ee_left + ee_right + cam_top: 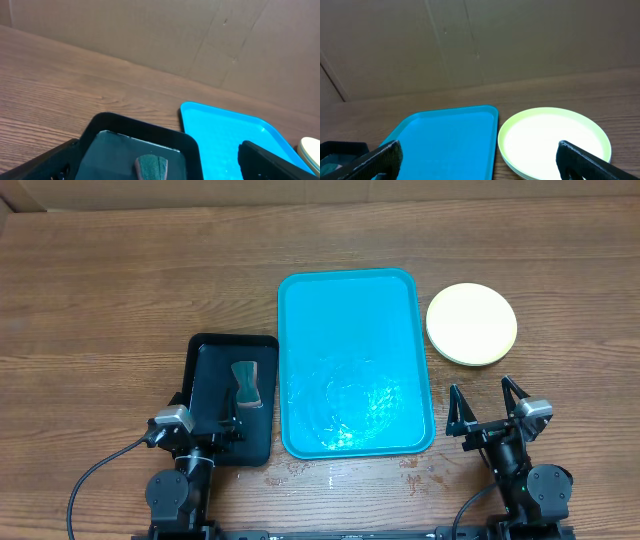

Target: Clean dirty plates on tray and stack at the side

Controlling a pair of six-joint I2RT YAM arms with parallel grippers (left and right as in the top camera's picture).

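The turquoise tray (pixel 350 300) lies in the middle of the table with nothing on it; it also shows in the left wrist view (pixel 225 135) and the right wrist view (pixel 445 140). The plates (pixel 472 323) sit stacked on the table right of the tray, yellow-green rim on top; in the right wrist view (pixel 545 137) the top plate's centre is clean white. My left gripper (pixel 212 420) (pixel 160 167) is open and empty above the near end of a black tray. My right gripper (pixel 485 402) (pixel 480 162) is open and empty, near the table's front, below the plates.
A black tray (pixel 205 360) (pixel 100 125) lies left of the turquoise tray and holds a dark green sponge (pixel 246 383) (pixel 151 167). Wet streaks shine on the near half of the turquoise tray (pixel 355 400). A brown cardboard wall stands behind the table.
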